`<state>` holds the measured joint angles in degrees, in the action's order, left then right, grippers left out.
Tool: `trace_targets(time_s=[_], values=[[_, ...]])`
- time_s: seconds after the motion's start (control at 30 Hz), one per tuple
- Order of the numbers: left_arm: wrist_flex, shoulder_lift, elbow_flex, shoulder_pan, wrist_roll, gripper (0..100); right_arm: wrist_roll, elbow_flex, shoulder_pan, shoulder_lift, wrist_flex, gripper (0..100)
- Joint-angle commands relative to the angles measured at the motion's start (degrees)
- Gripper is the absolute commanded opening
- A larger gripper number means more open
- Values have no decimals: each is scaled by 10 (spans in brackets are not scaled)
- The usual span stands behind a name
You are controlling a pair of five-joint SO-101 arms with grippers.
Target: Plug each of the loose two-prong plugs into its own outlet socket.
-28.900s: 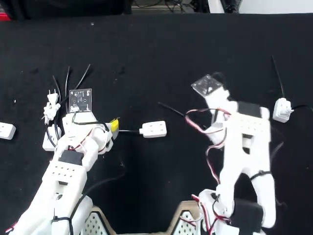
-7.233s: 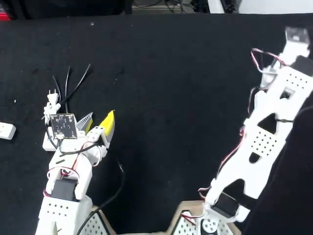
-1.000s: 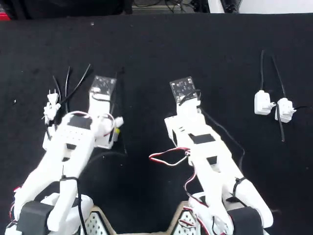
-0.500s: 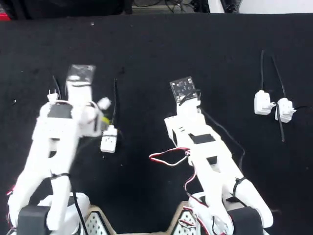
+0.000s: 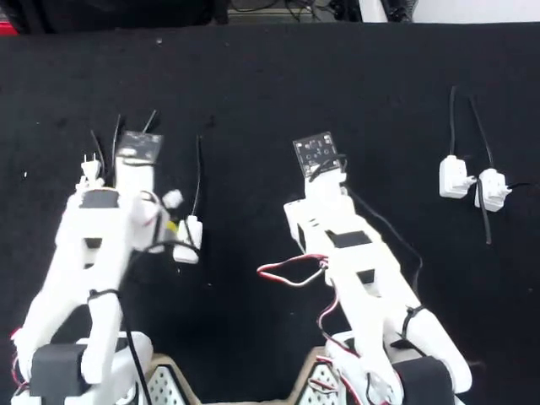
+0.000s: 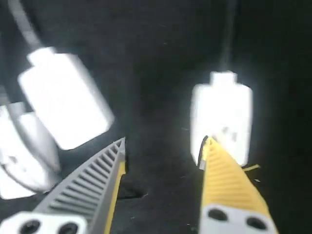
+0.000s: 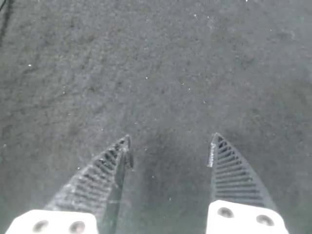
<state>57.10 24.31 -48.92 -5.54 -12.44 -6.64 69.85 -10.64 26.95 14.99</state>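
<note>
Left pincer (image 6: 164,142) hangs open above the black cloth (image 5: 253,84), a corded socket (image 6: 222,117) just past its yellow fingertip, not lined up for a grab. A loose plug (image 5: 88,171) lies near, across the arm from it. Right pincer (image 7: 171,138) gapes over cloth, with room to move on every side.

Bare lane between outlet socket (image 6: 222,119) and white block (image 6: 63,100); right end effector (image 7: 168,151) unobstructed
</note>
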Motion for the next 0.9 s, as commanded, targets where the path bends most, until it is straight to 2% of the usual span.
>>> trace_targets(time_s=[0.0, 0.17, 0.33, 0.43, 0.53, 0.7, 0.87], values=[[-33, 1, -26, 84, 18, 242, 0, -29, 11, 17, -12, 240], [-35, 7, -9, 178, 61, 242, 0, -29, 29, 17, -14, 240], [31, 7, 88, 196, 75, 242, 22, -38, 63, 15, -14, 240], [69, 7, 131, 165, 71, 242, 43, -39, 76, 16, -14, 240], [88, 7, 163, 104, 69, 244, 43, -39, 74, 17, -14, 240], [85, -7, 162, -5, 11, 242, 44, -39, 73, 17, -14, 240], [55, -41, 107, -28, -17, 242, 44, -39, 73, 17, -14, 240]])
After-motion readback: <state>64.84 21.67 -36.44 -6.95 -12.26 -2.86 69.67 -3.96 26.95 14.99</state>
